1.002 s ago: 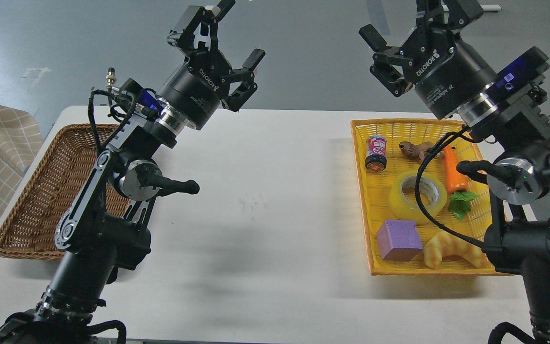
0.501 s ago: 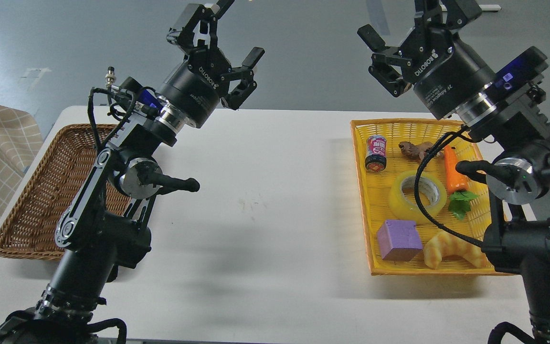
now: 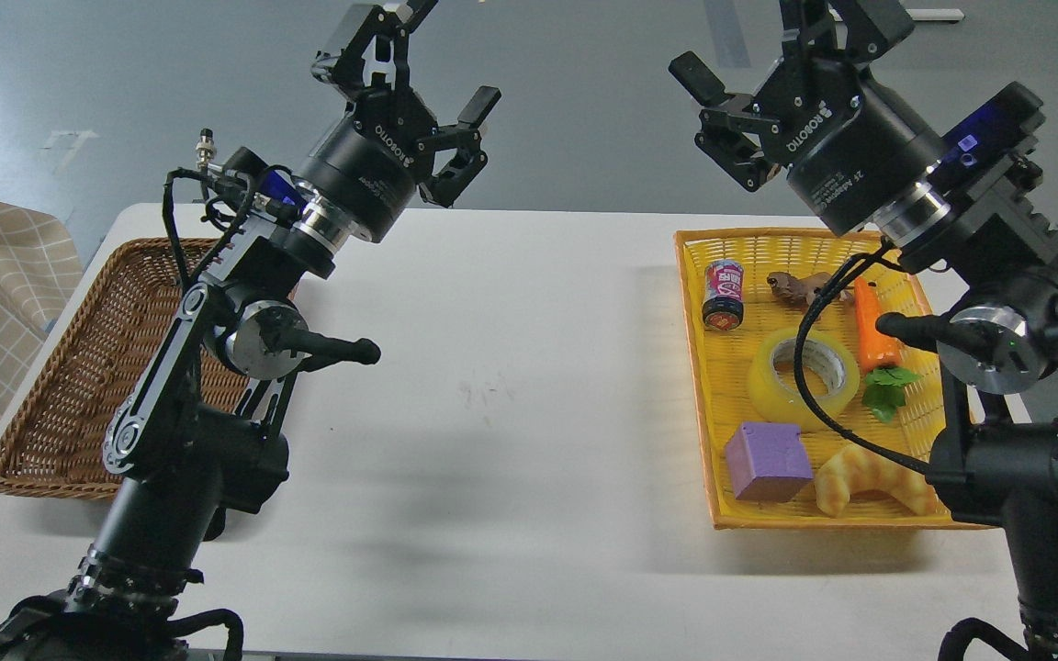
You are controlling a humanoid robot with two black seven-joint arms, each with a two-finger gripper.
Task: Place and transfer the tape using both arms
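- Tape (image 3: 803, 378) lies flat in the yellow basket (image 3: 711, 477) at the right edge of the tabletop (image 3: 511, 386), between a purple cube (image 3: 768, 461) and a small can (image 3: 724, 294); a black cable crosses over it.
- Right tool (image 3: 754, 55) raised high above the far right corner, fingers spread wide, holding nothing.
- Left tool (image 3: 433, 55) raised above the far edge, also wide and empty.
- Tape likely light, stiff, with a slick outer wrap. Best hold, I judge: one finger in the core, one outside the wall.
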